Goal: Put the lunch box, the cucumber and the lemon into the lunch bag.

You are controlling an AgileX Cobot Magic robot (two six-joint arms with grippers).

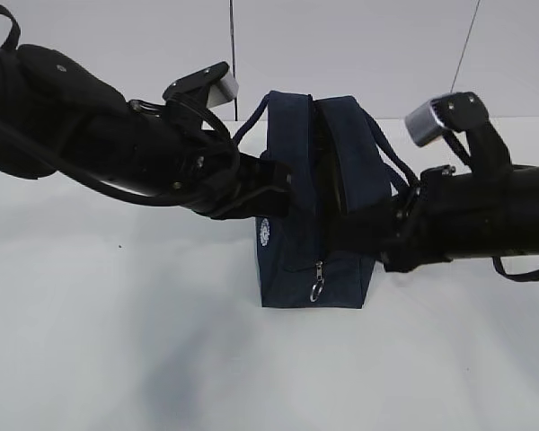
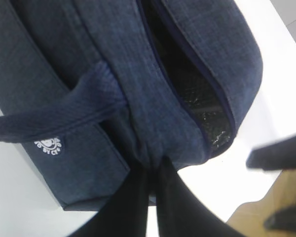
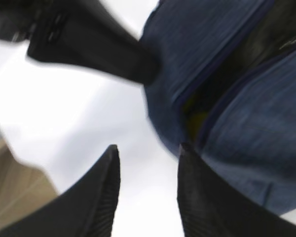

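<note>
The navy lunch bag (image 1: pixel 314 215) stands upright in the middle of the white table with its top zipper open. My left gripper (image 1: pixel 283 189) is shut on the fabric at the bag's top edge (image 2: pixel 153 165), beside the opening with its dark shiny lining (image 2: pixel 207 113). My right gripper (image 3: pixel 148 150) is open and empty, close to the bag's right side (image 1: pixel 368 226). A small yellow patch (image 3: pixel 200 121), which looks like the lemon, shows inside the opening. The lunch box and the cucumber are out of view.
The bag's ring zipper pull (image 1: pixel 317 287) hangs on its front end, and a round white logo (image 2: pixel 49 145) is on its side. The table's edge and a white wall lie beyond the bag. Both arms (image 1: pixel 90 135) flank the bag.
</note>
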